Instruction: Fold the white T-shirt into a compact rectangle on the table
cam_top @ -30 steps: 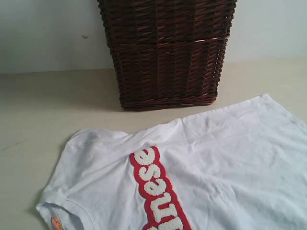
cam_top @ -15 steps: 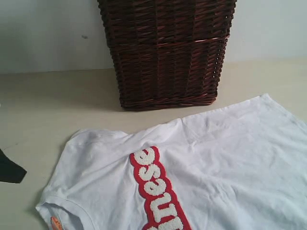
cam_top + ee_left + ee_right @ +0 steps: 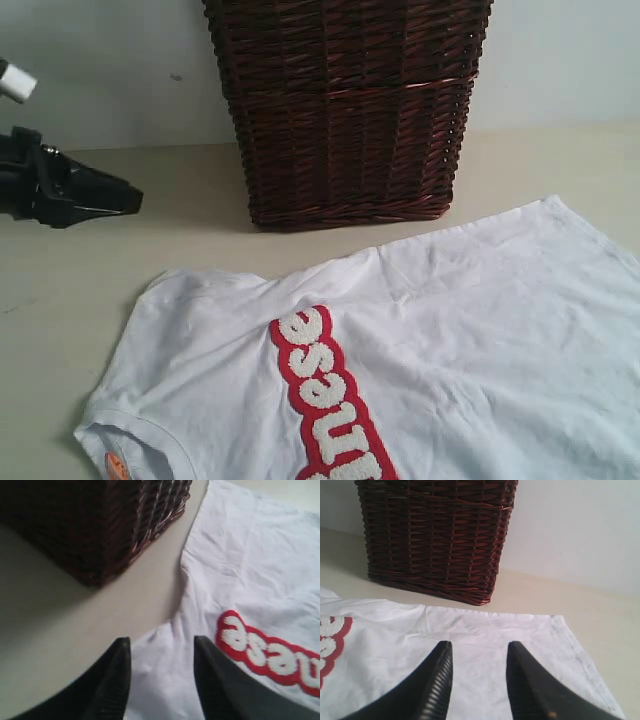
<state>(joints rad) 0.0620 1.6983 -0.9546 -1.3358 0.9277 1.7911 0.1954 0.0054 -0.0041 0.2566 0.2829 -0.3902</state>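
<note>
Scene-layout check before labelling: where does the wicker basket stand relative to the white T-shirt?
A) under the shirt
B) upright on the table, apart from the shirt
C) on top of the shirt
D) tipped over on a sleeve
B: the wicker basket stands upright on the table, with a strip of table showing between it and the white T-shirt.

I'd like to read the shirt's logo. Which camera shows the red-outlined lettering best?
The exterior view: the red-outlined lettering on the white T-shirt is sharp there, with the most letters showing, though it runs off the bottom edge. The left wrist view shows a few blurrier letters; the right wrist view only a sliver.
</note>
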